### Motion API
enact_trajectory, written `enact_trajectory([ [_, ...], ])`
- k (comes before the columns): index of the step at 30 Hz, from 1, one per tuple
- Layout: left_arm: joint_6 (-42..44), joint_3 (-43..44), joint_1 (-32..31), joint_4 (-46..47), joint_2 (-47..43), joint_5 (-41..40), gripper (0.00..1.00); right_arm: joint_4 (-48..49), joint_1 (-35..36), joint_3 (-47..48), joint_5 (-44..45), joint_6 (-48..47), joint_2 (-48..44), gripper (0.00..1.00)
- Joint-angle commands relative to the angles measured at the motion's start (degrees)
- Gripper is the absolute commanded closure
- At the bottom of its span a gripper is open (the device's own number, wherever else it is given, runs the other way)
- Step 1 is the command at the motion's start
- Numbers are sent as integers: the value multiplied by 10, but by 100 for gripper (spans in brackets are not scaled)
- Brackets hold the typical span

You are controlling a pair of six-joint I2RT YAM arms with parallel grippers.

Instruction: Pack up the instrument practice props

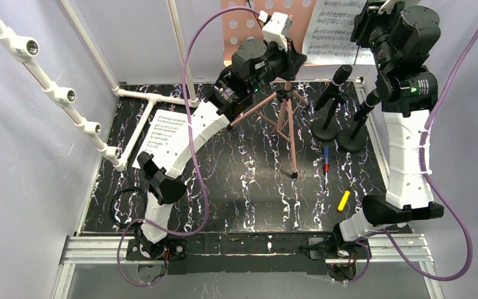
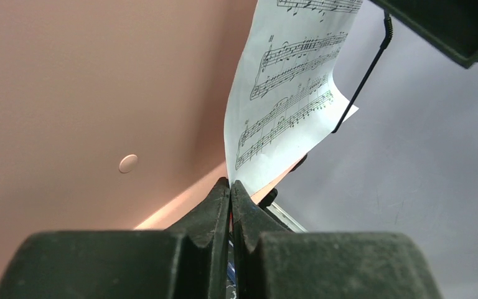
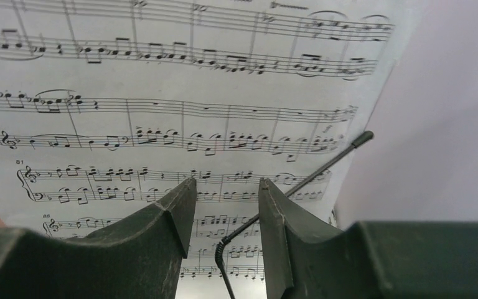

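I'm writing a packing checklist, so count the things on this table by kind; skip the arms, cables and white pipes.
Music stand: 1
Sheet music pages: 2, one on the stand, one flat on the table at
Microphones: 2
Blue and red tool: 1
Yellow tool: 1
Total: 7

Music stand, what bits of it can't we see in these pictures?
- Pink music desk: its top is cut off by the overhead view's edge, and the left arm covers its bottom.
- Left claw: shut in the left wrist view, but the fingers hide whether it pinches anything.
- Sheet music: the page runs off the edges of the right wrist view.
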Motion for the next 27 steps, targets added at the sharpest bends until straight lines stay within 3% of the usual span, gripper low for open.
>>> enact_trajectory([
  [1, 5, -5, -1, 4, -36, -14, 100, 38, -2, -14, 44, 34, -40, 49],
  [17, 8, -21, 0, 12, -49, -20, 100, 48, -16, -48, 36, 209, -50, 38],
  [27, 7, -25, 2, 13, -53, -21, 100, 67, -18, -71, 87, 229, -65, 32],
])
